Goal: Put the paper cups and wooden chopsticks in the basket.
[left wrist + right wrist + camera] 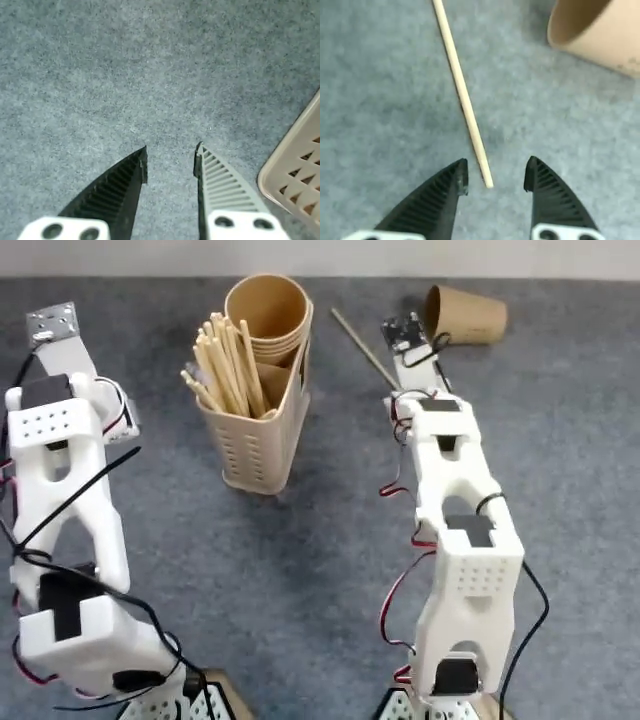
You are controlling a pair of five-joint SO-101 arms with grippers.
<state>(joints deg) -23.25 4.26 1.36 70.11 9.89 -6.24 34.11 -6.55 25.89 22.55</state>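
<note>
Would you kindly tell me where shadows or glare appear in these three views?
High view: soft, even light, only a faint shadow at the foot of the basket, no glare. Right wrist view: the chopstick casts a thin, faint shadow on the table beside it. Left wrist view: evenly lit table, no glare.

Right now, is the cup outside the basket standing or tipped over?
Tipped over: the paper cup lies on its side, mouth facing sideways.

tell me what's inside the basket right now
The basket holds a bundle of wooden chopsticks and, beside them, a stack of nested paper cups. Their lower ends and the basket's floor are hidden by its walls and contents.
</note>
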